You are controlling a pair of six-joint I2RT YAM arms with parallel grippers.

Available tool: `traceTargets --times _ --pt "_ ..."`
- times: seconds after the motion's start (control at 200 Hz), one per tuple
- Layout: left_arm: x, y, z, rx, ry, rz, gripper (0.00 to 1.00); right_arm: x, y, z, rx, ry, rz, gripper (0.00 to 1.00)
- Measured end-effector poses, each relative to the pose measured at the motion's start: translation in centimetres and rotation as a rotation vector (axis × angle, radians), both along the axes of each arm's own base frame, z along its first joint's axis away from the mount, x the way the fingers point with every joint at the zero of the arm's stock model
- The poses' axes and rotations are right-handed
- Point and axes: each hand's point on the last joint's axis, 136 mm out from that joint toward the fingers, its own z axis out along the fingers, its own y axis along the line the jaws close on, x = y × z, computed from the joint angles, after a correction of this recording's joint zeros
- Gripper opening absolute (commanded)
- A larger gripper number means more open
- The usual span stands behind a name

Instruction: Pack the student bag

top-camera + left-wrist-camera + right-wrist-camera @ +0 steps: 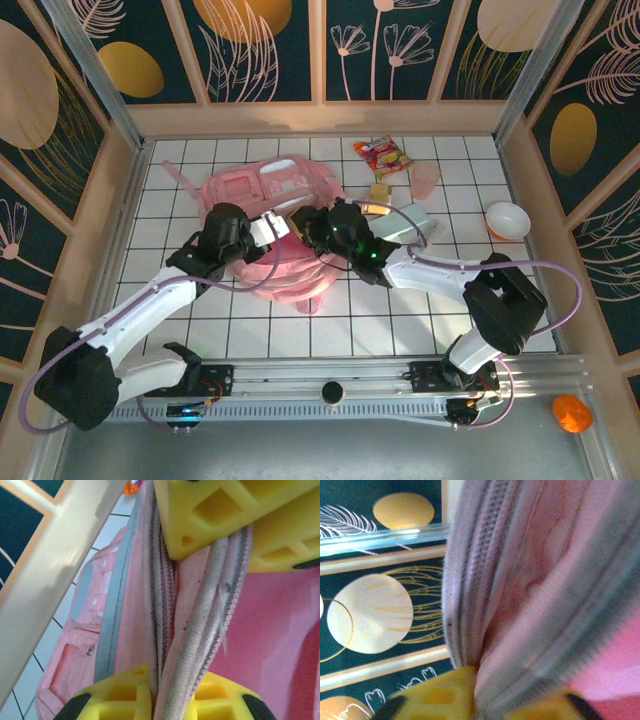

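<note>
1. The student bag (268,183) lies on the white-tiled counter (200,330), just left of centre in the top view. Its middle is hidden behind the two black wrists, so only its upper part and lower hem show.
2. The left pincer (172,696) sits at the bottom edge of the left wrist view, with its yellow fingers cut off by the frame. It is clamped on the bag's zipped rim, and a fold of fabric and zipper tape is wedged between the fingers.
3. The right pincer (248,542) is in the upper right of that same view, cut off by the top edge. Its yellow fingers are closed on the same rim farther along.
4. In the right wrist view the near fabric and fingers are blurred. A fold of pink fabric is squeezed between the yellow fingers at the bottom edge, and the zipper teeth are visible.
5. From above, both sets of fingertips are lost against the dark wrists where the arms meet over the bag.
6. A pale beam (45,580) crosses the left of the left wrist view and is clear of the bag's front pocket.
7. Right of the bag, a pale box (410,222) is partly covered by the right arm. A snack packet (382,157) and a white bowl (507,220) lie unobscured.
8. An orange thing (571,412) at the lower right, off the tiles, is too small to identify.
</note>
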Motion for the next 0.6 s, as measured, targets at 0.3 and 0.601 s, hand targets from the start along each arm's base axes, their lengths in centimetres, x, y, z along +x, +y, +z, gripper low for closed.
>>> traceTargets --times 0.3,0.601 --pt "-1.0 1.1 -0.2 -0.165 0.106 0.151 0.00 0.8 -5.0 -0.6 -0.257 -0.028 0.038 0.68" --pt "-0.1 0.6 1.2 -0.272 0.163 0.224 0.00 3.6 -20.2 -1.4 -0.624 0.061 -0.105 0.76"
